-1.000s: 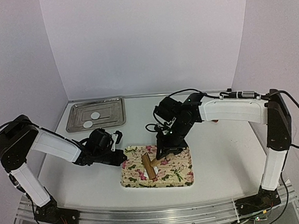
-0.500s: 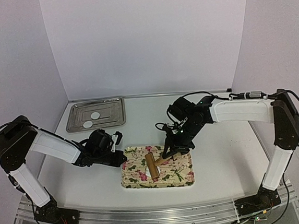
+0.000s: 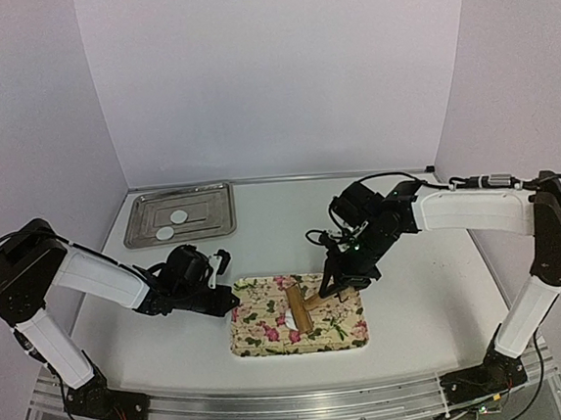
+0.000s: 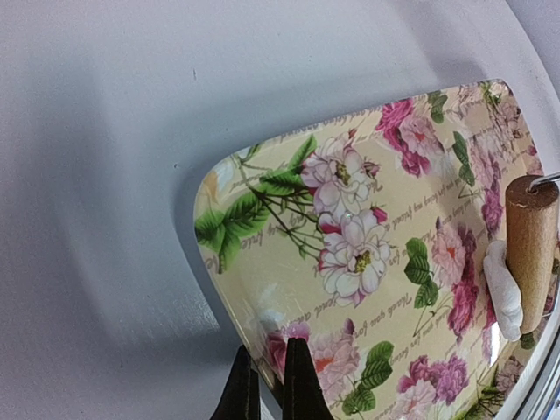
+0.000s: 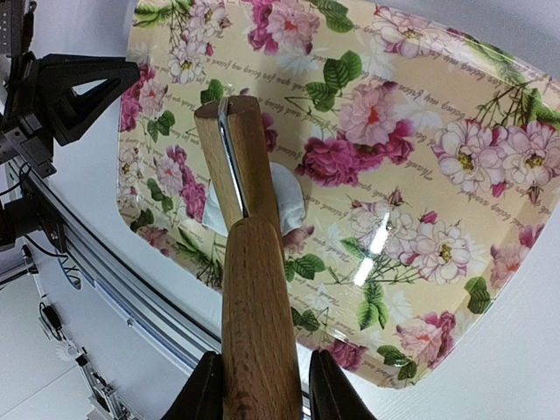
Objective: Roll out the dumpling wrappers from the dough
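On the floral tray [image 3: 262, 334] mid-table, the right gripper [image 5: 262, 385] grasps the wooden roller [image 5: 249, 289] by its handle. The roller head rests on a white dough piece [image 5: 287, 199]. The left gripper [image 4: 267, 385] is clenched, tips at the tray's left rim. Two dumpling wrappers [image 3: 178, 217] lie in the metal tray [image 3: 210, 214] at back left.
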Available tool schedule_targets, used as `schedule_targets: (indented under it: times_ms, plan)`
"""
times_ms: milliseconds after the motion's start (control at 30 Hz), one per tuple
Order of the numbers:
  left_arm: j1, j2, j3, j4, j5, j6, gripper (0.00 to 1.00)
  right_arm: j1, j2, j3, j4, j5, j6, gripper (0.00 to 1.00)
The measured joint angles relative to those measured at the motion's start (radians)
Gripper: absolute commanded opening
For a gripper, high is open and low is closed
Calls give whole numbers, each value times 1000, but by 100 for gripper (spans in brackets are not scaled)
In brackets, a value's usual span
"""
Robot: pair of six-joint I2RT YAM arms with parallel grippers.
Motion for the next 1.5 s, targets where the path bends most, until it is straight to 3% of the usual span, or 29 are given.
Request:
schedule_targets:
  times_ms: [767, 1133, 1367, 1500]
  plan:
    - [0, 1, 16, -26, 7, 27, 0, -34, -36, 32, -130, 102, -18, 0]
    - [-1, 140, 197, -102, 150, 180, 1, 31, -90, 44, -273, 157, -139, 0]
    - [-14, 192, 279, -175, 223, 299, 36, 104, -90, 108, -398, 199, -186, 0]
    - [-18, 163, 250, -174, 247, 315, 47, 103, -95, 172, -444, 193, -189, 0]
